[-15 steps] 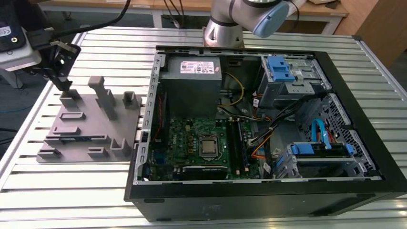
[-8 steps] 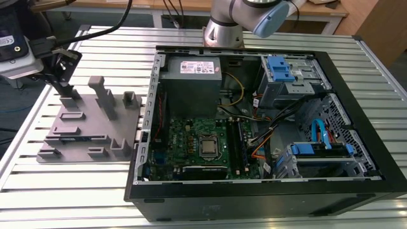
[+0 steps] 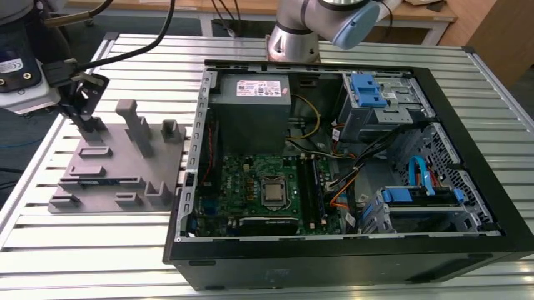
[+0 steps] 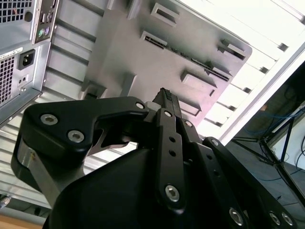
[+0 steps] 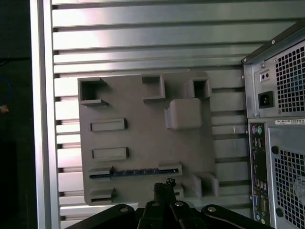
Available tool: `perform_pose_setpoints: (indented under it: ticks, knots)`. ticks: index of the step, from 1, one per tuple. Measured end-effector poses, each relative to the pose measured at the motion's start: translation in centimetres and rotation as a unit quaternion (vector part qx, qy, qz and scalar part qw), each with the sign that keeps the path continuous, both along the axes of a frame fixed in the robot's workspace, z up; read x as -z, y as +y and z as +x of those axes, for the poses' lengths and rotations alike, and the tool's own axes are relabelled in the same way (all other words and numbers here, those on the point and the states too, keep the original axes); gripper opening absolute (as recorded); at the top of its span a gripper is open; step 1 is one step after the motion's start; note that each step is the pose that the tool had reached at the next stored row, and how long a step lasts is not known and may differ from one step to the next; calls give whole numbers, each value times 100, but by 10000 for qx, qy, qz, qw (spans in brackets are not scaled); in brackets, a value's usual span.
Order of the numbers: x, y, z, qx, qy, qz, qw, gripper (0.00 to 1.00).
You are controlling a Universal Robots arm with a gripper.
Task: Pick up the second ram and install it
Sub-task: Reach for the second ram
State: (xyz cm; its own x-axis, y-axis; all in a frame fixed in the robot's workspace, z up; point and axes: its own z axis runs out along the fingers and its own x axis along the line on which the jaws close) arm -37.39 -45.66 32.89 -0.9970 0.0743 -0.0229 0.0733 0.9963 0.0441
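While posts rise nearby, second ram sits slotted.

Grey holder block sits on the slatted worktop, at the exterior view's left of the open computer case, motherboard exposed.

— One computer case on the table, one grey holder block by the edge at the exterior view's left.
— One ram standing in that block. One arm, one gripper.
— Inside the case: one power supply, one motherboard, one processor socket.
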Motion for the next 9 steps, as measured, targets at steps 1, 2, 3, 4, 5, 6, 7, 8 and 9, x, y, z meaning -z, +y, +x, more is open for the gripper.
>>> perform_pose_setpoints:
  ticks: [1,2,3,4,5,6,7,8,9]
  knots:
    - [11,-5,-1,0,0,0,10000,11]
    - [23,-10,-1,0,0,0,10000,11]
    - [35,-15,-2,0,0,0,10000,11]
    - [47,-20,-3,0,0,0,10000,11]
    - [60,-26,-4,0,0,0,10000,11]
    - [75,-33,-6,0,1,-1,10000,11]
    - [91,-40,-8,0,0,0,10000,11]
    - [107,-46,-10,0,-1,0,10000,11]
    - [123,-53,-11,0,0,0,10000,11]
